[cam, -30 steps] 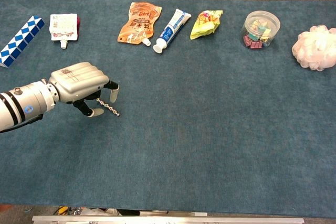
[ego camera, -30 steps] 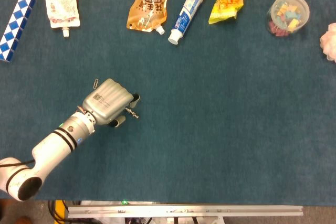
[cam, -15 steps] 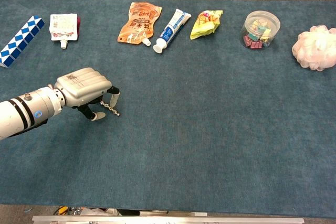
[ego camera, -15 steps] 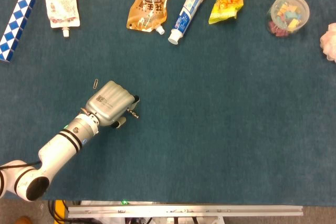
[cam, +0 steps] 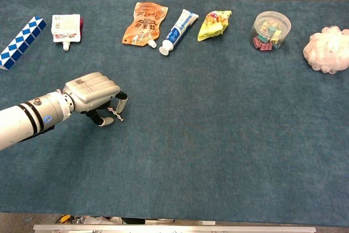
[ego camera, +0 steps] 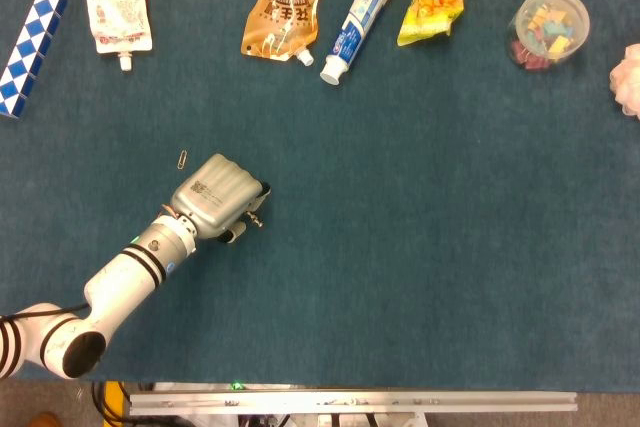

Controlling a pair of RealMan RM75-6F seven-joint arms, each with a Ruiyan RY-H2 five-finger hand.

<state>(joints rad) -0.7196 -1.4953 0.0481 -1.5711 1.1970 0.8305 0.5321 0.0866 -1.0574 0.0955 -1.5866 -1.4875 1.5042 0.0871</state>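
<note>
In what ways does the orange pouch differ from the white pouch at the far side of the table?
The orange pouch is larger than the white pouch. The orange pouch lies slightly tilted beside the toothpaste tube; the white pouch lies straighter, next to the blue-and-white block stick. Both are flat spouted pouches, caps pointing toward the robot, and both lie far from the left hand.

My left hand [cam: 94, 94] has a silver ribbed shell, printed label, dark fingers; white forearm, black bands, blue dot.
</note>
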